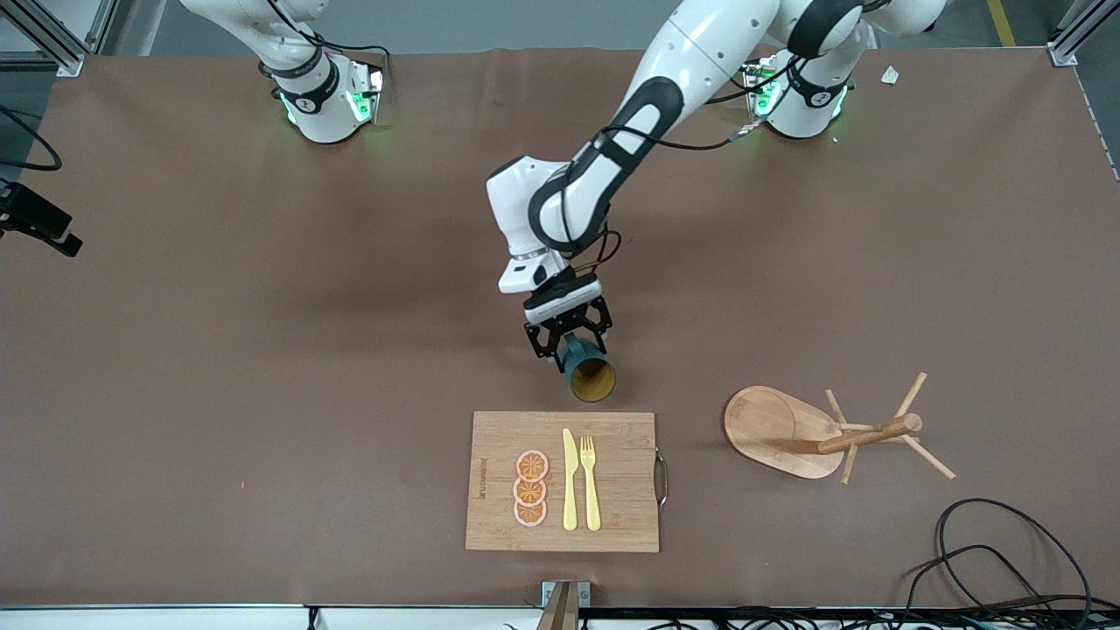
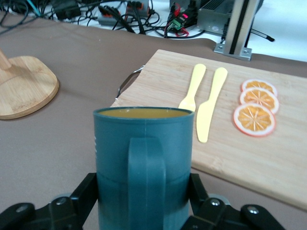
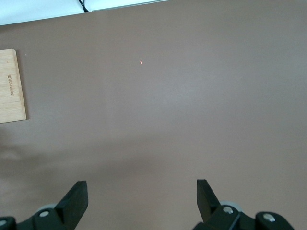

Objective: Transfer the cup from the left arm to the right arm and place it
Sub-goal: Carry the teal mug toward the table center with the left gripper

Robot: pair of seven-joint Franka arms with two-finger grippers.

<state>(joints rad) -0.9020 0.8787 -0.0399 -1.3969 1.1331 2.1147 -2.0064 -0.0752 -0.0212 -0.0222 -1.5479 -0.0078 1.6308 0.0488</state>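
The dark teal cup (image 1: 591, 374) with a tan inside is held in my left gripper (image 1: 569, 352), whose fingers are shut on its sides. The cup is tilted, with its mouth toward the front camera, over the table beside the cutting board's edge. In the left wrist view the cup (image 2: 144, 153) fills the middle with its handle facing the camera, between the fingers of the left gripper (image 2: 143, 194). My right gripper (image 3: 141, 196) is open and empty over bare table. It shows at the far left edge of the front view.
A wooden cutting board (image 1: 626, 499) holds a yellow knife (image 1: 570, 481), a yellow fork (image 1: 591, 483) and three orange slices (image 1: 530, 488). A wooden peg stand (image 1: 822, 433) lies toward the left arm's end. Cables (image 1: 1006, 560) lie near the front edge.
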